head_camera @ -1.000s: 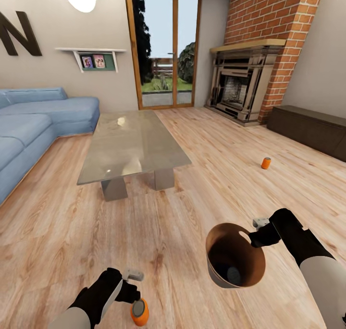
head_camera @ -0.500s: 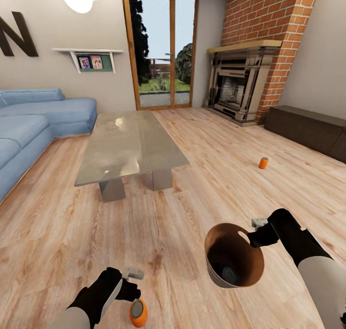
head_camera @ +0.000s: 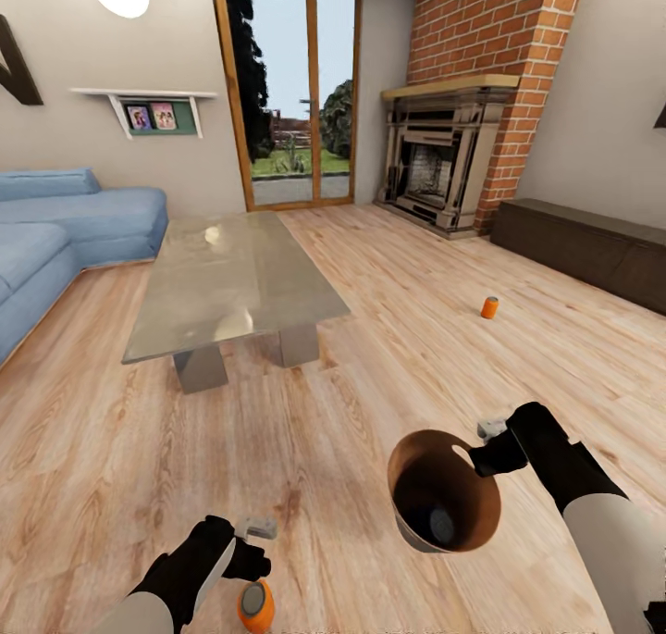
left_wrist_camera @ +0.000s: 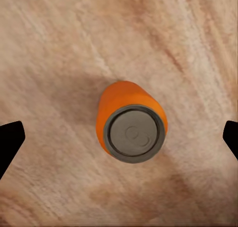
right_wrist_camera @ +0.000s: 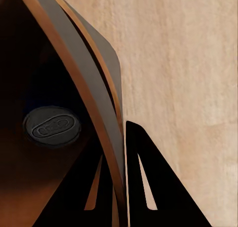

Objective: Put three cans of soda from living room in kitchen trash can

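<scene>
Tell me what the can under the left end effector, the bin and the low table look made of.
Can: likely painted metal, with a matte orange wall and a dull grey ridged end. Bin: possibly thin plastic or card, with a grey outer wall and a dark inner one; hard to tell. Table: glass-like top showing pale glare patches, on grey block legs.

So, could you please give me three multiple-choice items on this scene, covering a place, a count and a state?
1. Where is the far soda can? A on the glass table; B on the sofa; C on the floor.
2. How many cans lie inside the trash can? A one; B none; C three.
3. The right gripper is: A open; B shut on the trash can's rim; C holding a can.
Answers: C, it stands on the planks; A, one grey end shows inside; B, its fingers pinch the wall.
</scene>
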Robot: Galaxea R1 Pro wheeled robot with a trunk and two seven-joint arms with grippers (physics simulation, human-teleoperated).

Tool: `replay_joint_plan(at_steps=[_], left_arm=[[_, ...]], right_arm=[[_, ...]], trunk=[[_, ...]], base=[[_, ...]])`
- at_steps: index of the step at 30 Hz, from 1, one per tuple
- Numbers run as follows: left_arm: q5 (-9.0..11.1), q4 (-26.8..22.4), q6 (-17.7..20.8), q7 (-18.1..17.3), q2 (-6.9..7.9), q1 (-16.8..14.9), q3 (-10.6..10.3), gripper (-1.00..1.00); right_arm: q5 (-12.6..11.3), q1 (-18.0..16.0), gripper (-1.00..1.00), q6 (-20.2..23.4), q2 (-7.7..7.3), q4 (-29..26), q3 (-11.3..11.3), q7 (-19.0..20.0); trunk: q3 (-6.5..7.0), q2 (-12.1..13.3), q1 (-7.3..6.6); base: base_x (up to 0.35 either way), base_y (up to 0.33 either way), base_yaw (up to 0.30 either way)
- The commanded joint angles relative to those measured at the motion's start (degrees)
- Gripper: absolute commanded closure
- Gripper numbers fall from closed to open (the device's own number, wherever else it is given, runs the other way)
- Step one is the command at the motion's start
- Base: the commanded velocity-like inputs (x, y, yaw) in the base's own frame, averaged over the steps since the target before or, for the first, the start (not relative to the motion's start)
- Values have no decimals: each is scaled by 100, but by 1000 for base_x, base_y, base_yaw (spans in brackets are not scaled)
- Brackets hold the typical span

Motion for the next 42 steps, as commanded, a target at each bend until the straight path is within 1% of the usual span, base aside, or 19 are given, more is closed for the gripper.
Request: replay_joint_plan(at_steps=[1,7,14,22,27,32,42], left_arm=[[0,8,0,-5,0,0,0,-100],[1,16,-16,-13,0,0,-3,-100],[-6,27,-145,-54,0,0,-7,-100],[-8,-12,-173,-58,1,0,-8,-100],[-8,-14,-196,-65,2,0,-8,-100],[-8,-11,-309,-75,7,0,-15,-100],[-8,-18,-364,-81,9,0,-9,-100]], right_arm=[[-68,-5,100,29,5,1,-7,32],[-64,-3,100,29,13,-2,-8,31],[-64,3,100,29,15,-2,-8,31],[-64,6,100,29,11,-3,-8,31],[-64,8,100,29,8,-3,-9,31],[-64,24,100,29,8,-3,-9,31],[-62,32,100,29,6,-3,-8,31]], trunk=[[-22,-2,1],[-154,-10,17],[-309,-20,35],[-309,-20,35],[-420,-26,48],[-531,-33,61],[-531,-33,61]], base=[[0,0,-9],[0,0,-3],[0,0,0],[0,0,0],[0,0,0],[0,0,0],[0,0,0]])
